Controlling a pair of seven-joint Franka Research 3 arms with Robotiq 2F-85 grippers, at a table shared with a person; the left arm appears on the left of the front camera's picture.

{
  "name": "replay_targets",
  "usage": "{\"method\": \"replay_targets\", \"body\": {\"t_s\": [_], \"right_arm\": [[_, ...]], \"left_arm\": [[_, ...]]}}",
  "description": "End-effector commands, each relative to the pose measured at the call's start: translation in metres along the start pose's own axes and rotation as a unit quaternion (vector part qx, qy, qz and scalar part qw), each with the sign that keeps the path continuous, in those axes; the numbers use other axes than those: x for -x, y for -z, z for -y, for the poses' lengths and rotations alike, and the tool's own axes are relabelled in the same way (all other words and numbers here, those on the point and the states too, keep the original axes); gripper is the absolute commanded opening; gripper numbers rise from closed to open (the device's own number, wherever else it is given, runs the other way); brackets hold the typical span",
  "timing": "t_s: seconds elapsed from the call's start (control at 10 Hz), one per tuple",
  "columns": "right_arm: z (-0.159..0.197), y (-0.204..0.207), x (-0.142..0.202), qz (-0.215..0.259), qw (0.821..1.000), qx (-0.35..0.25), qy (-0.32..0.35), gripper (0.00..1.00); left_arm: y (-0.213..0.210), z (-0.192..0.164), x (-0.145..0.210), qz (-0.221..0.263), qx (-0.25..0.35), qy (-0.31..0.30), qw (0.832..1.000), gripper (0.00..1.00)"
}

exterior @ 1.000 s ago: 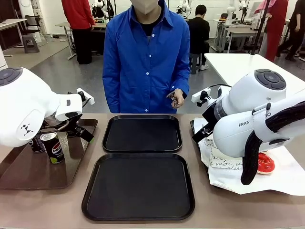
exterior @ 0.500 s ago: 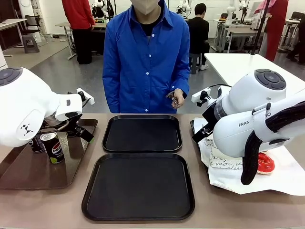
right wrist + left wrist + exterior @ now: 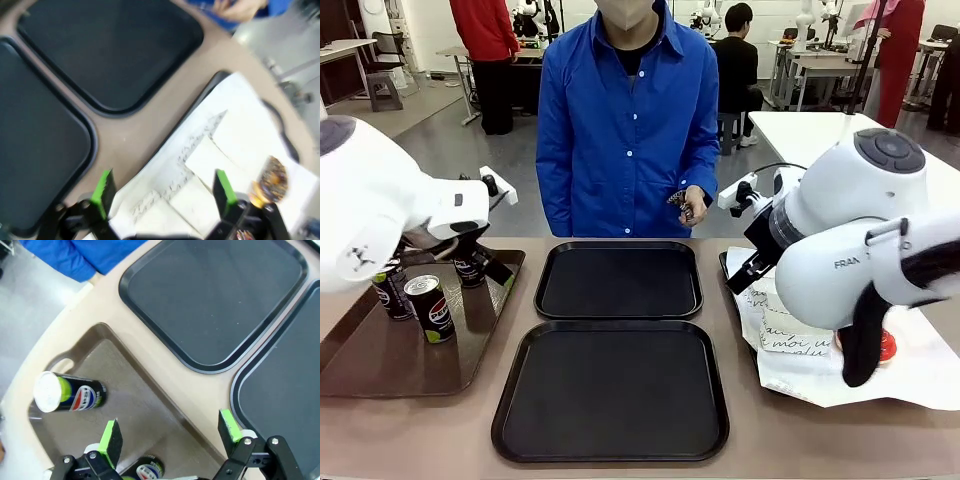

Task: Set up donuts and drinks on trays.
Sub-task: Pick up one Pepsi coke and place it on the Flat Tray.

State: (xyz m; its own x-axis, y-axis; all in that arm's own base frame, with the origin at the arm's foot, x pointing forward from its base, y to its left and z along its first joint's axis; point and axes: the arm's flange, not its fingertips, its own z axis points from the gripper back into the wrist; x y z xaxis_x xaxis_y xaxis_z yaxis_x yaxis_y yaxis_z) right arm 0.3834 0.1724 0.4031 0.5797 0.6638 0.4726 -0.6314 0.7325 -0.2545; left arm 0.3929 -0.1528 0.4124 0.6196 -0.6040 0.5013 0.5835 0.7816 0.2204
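In the left wrist view my left gripper point(image 3: 170, 432) hangs open over the brown tray point(image 3: 135, 400), nothing between its green pads. One Pepsi can point(image 3: 70, 395) stands beyond the left finger, another can point(image 3: 145, 471) just below the jaws. The front view has three cans point(image 3: 430, 308) on that tray. Two black trays point(image 3: 618, 280) point(image 3: 612, 392) lie bare in the middle. My right gripper point(image 3: 162, 192) is open above white paper sleeves point(image 3: 200, 200), and a dark-topped donut point(image 3: 272, 182) lies to their right. A red-topped donut point(image 3: 882, 345) peeks out behind the right arm.
A person in a blue shirt stands at the far edge, one hand point(image 3: 688, 206) holding a small dark thing. The donuts rest on white paper point(image 3: 800, 370) at the right. Bare tabletop point(image 3: 735, 330) runs between the black trays and the paper.
My left arm has lifted straight up, uncovering a third can on the brown tray. The right arm has risen slightly. Both grippers stay open.
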Motion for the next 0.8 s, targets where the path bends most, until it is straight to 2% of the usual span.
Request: {"method": "replay_targets", "body": {"t_s": [0.0,0.1,0.3,0.4,0.5,0.6,0.7], "right_arm": [[-0.060,-0.065,0.103,-0.088,0.992,0.033,-0.085,1.00],[-0.071,-0.087,0.129,-0.098,0.991,0.045,-0.084,1.00],[-0.095,-0.123,0.166,-0.070,0.994,0.046,-0.065,1.00],[-0.111,-0.143,0.184,-0.049,0.995,0.067,-0.055,1.00],[-0.111,-0.153,0.192,-0.028,0.994,0.101,-0.031,1.00],[-0.052,-0.135,0.005,-0.081,0.992,0.055,-0.076,1.00],[-0.052,-0.135,0.005,-0.081,0.992,0.055,-0.076,1.00]], "left_arm": [[-0.066,0.031,0.088,-0.029,-0.014,0.045,0.998,1.00],[-0.079,0.037,0.111,-0.055,-0.008,0.054,0.997,1.00],[-0.097,0.053,0.141,-0.072,-0.010,0.073,0.995,1.00],[-0.112,0.057,0.153,-0.062,-0.012,0.073,0.995,1.00],[-0.122,0.060,0.160,-0.049,-0.011,0.061,0.997,1.00],[-0.102,0.011,0.010,-0.079,-0.006,0.061,0.995,1.00],[-0.102,0.011,0.010,-0.079,-0.006,0.061,0.995,1.00]]}}
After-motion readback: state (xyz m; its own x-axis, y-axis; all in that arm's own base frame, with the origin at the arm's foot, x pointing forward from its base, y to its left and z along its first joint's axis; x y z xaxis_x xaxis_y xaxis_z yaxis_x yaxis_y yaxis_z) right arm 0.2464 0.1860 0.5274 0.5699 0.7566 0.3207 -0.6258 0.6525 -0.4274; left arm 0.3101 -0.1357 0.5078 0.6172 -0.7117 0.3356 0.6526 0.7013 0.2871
